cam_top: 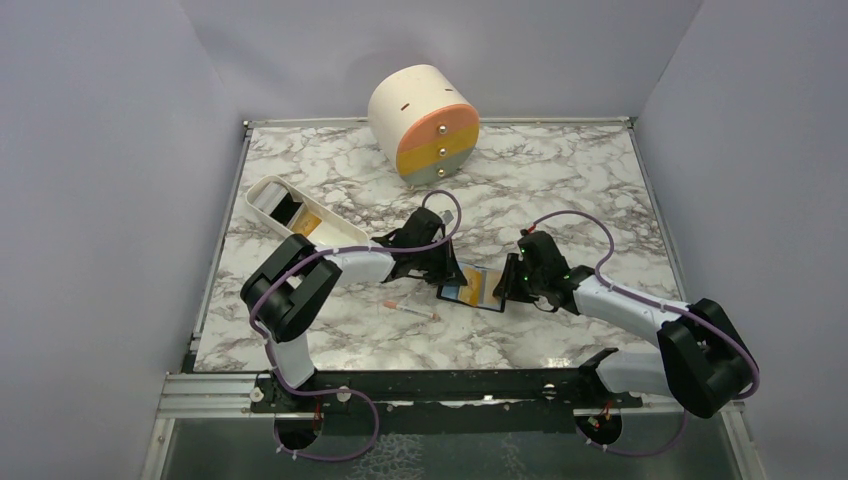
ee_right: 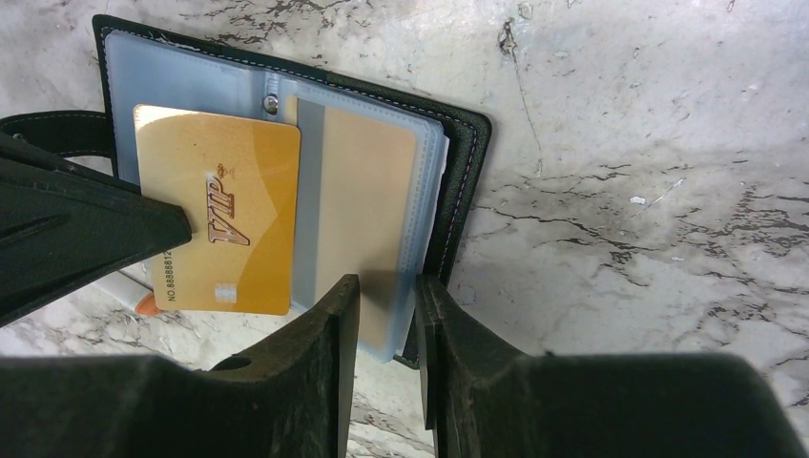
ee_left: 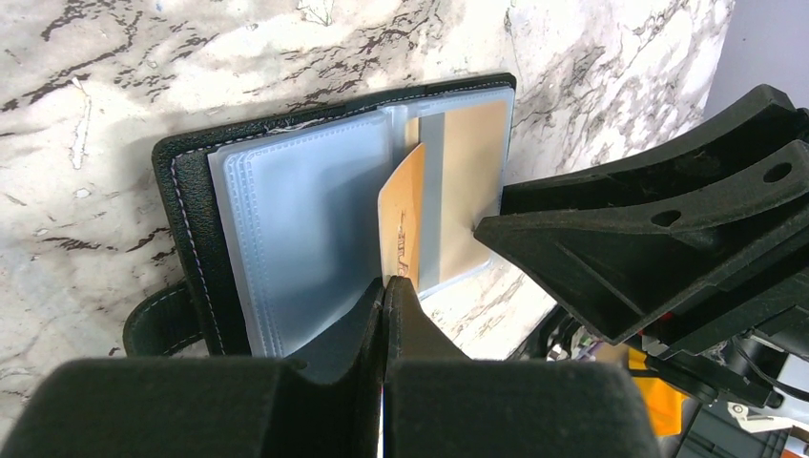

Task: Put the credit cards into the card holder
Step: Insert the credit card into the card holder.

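Note:
The black card holder lies open on the marble table, its clear sleeves up. It also shows in the left wrist view and the right wrist view. My left gripper is shut on an orange-yellow VIP card and holds it at the sleeve's middle seam, beside the right pocket's opening. A second gold card sits inside that right pocket. My right gripper has its jaws a narrow gap apart, tips over the holder's right edge, with nothing pinched that I can see. In the top view the left gripper and right gripper flank the holder.
A white oblong tray at the left rear holds an orange card and dark items. A round cream drawer unit stands at the back. A thin white-and-pink stick lies left of the holder. Grey walls enclose the table.

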### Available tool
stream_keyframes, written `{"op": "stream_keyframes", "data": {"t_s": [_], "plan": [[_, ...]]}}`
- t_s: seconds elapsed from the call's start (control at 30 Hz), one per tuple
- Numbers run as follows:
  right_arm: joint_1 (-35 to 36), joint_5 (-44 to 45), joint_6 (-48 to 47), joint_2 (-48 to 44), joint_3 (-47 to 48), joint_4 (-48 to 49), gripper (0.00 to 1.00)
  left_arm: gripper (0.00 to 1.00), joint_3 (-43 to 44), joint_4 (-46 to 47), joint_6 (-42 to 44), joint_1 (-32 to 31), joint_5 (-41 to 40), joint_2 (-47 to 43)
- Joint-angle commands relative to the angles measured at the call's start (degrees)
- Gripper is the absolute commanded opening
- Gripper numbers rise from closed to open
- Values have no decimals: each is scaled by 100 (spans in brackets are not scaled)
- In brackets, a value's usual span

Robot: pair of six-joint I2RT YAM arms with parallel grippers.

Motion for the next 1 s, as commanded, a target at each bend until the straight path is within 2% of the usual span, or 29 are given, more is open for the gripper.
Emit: {"op": "stream_keyframes", "data": {"t_s": [0.0,0.97], "plan": [[2,-80,-9,6,41,-147,28,0,-157,-193,49,-52,-376,2],[-4,-19,61,46,30,-135,28,0,-20,209,-170,-52,-311,325]]}}
